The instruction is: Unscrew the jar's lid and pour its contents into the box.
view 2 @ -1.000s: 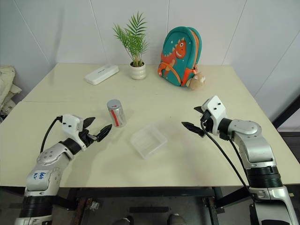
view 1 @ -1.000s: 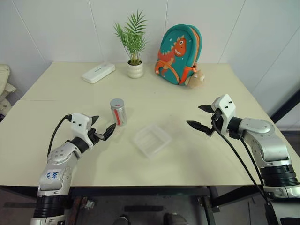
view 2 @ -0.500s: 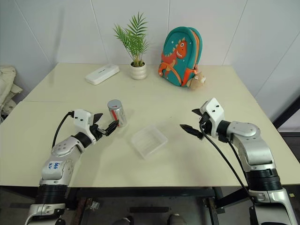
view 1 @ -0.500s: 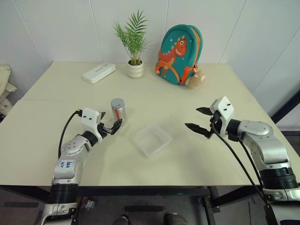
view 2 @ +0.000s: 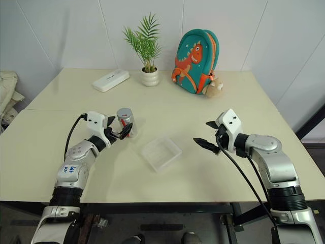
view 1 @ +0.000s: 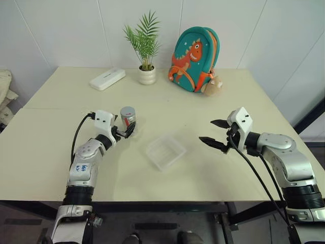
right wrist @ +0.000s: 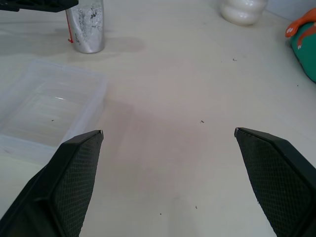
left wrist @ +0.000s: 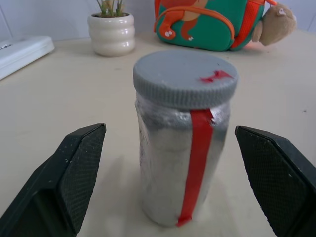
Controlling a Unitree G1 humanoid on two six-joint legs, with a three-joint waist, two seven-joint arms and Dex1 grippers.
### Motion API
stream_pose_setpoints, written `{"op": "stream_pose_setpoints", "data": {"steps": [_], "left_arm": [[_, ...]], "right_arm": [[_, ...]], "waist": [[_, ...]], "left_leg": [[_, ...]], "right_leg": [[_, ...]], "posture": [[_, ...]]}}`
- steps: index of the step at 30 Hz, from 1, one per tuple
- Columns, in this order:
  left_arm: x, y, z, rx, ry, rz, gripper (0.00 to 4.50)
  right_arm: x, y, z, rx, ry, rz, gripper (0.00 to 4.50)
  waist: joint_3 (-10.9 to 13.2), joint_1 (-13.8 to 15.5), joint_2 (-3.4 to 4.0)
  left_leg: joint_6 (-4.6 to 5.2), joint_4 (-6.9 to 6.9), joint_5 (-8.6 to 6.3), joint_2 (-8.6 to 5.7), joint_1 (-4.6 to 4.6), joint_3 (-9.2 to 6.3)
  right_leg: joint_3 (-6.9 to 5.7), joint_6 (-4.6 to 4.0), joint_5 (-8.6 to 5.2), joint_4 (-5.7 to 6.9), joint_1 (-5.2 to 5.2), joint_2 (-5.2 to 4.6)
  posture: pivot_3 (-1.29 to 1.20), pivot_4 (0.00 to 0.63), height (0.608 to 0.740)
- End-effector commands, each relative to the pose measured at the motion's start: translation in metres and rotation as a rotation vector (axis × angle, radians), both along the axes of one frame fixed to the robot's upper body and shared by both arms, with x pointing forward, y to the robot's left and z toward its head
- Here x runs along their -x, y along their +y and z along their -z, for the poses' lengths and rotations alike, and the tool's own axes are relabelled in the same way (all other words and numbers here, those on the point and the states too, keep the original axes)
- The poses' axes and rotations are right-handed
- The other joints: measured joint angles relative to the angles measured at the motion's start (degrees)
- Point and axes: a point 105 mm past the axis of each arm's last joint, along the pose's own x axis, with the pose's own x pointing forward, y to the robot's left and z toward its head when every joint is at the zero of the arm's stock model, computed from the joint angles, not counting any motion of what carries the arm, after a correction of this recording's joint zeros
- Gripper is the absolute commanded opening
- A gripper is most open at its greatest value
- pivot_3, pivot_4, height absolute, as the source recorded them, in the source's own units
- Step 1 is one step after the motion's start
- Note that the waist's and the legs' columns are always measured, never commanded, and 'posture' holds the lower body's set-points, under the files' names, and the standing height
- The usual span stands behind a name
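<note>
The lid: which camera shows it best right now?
The left wrist view: the lid sits close and centred, on the jar, with a red mark on top. The head views show it small beside the left tool. The right wrist view cuts it off.

A broad cream table (view 1: 167,104) filled the middle of the room, its top made of two boards with a seam running across the left part. Behind it stood a white wall (view 1: 66,30) of large panels with thin joints. On the far edge sat a potted palm in a white pot (view 1: 146,75), a teal dinosaur backpack (view 1: 194,53) beside it, and a white oblong case (view 1: 107,79) off to the left. Even, soft light lay across the top. Below the near edge ran a dark metal frame (view 1: 152,207) over a grey floor (view 1: 162,231).
</note>
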Motion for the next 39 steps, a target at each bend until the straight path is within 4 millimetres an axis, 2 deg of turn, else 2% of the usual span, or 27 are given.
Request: {"op": "stream_pose_setpoints", "data": {"steps": [1, 4, 11, 14, 20, 21, 27, 31, 39], "left_arm": [[-0.007, -0.009, -0.008, -0.019, -0.046, 0.018, 4.46], [-0.013, -0.012, -0.009, -0.015, -0.05, 0.025, 4.46], [-0.02, -0.018, -0.009, -0.014, -0.063, 0.038, 4.46], [-0.02, -0.02, -0.011, -0.013, -0.078, 0.042, 3.86], [-0.02, -0.019, -0.007, 0.0, -0.061, 0.048, 2.08], [-0.021, -0.017, -0.006, 0.001, -0.056, 0.04, 2.01], [-0.016, -0.009, -0.013, -0.017, -0.069, 0.051, 2.01], [-0.004, -0.006, -0.025, -0.076, -0.094, 0.141, 2.01], [0.035, -0.02, -0.053, -0.19, -0.128, 0.48, 2.01]], "right_arm": [[0.003, 0.003, -0.015, -0.003, -0.06, -0.01, 4.5], [0.003, 0.003, -0.015, -0.002, -0.062, -0.009, 4.5], [0.003, 0.003, -0.016, 0.001, -0.069, -0.002, 4.5], [0.003, 0.003, -0.016, 0.003, -0.071, 0.004, 4.5], [0.002, 0.003, -0.016, 0.004, -0.071, 0.008, 4.5], [0.002, 0.003, -0.016, 0.003, -0.073, 0.008, 4.5], [-0.001, 0.011, -0.026, -0.022, -0.106, 0.009, 4.5], [0.0, 0.028, -0.044, -0.106, -0.148, 0.013, 4.5], [0.02, 0.088, -0.081, -0.333, -0.168, -0.031, 4.5]], "waist": [[0.0, 0.01, 0.0], [0.0, -0.01, 0.0], [0.0, -0.03, 0.0], [0.0, 0.03, 0.0], [0.0, 0.01, 0.0], [0.0, 0.01, 0.0], [0.0, -0.08, 0.0], [0.0, -0.36, 0.0], [0.0, -0.03, 0.02]], "left_leg": [[0.01, 0.0, -0.01, 0.0, 0.0, 0.0], [0.0, 0.0, -0.03, 0.0, -0.02, 0.0], [0.0, -0.02, -0.05, 0.0, -0.05, 0.0], [0.0, -0.04, -0.08, 0.0, -0.06, 0.0], [0.01, -0.04, -0.09, 0.0, -0.08, 0.0], [0.01, -0.04, -0.09, 0.0, -0.08, 0.0], [0.01, -0.04, -0.09, 0.0, -0.07, 0.0], [0.0, -0.08, -0.1, 0.03, -0.08, 0.0], [-0.07, -0.24, -0.14, 0.06, -0.12, -0.02]], "right_leg": [[0.0, 0.03, 0.01, 0.0, 0.0, 0.0], [0.0, 0.52, 0.28, -0.01, -0.01, 0.0], [-0.01, 0.54, 0.29, -0.1, -0.02, 0.01], [-0.02, 0.54, 0.29, -0.11, -0.02, 0.01], [-0.02, 0.56, 0.3, -0.14, -0.03, 0.01], [-0.02, 0.56, 0.3, -0.14, -0.03, 0.01], [-0.02, 0.57, 0.31, -0.14, -0.03, 0.01], [-0.02, 0.56, 0.3, -0.11, -0.07, 0.04], [-0.05, 0.48, 0.27, 0.03, -0.21, 0.02]], "posture": [[0.0, 0.15, 0.74], [0.0, 0.15, 0.74], [0.0, 0.15, 0.74], [0.0, 0.15, 0.74], [0.0, 0.15, 0.74], [0.0, 0.15, 0.74], [0.0, 0.15, 0.74], [0.0, 0.15, 0.74], [0.0, 0.15, 0.74]]}}
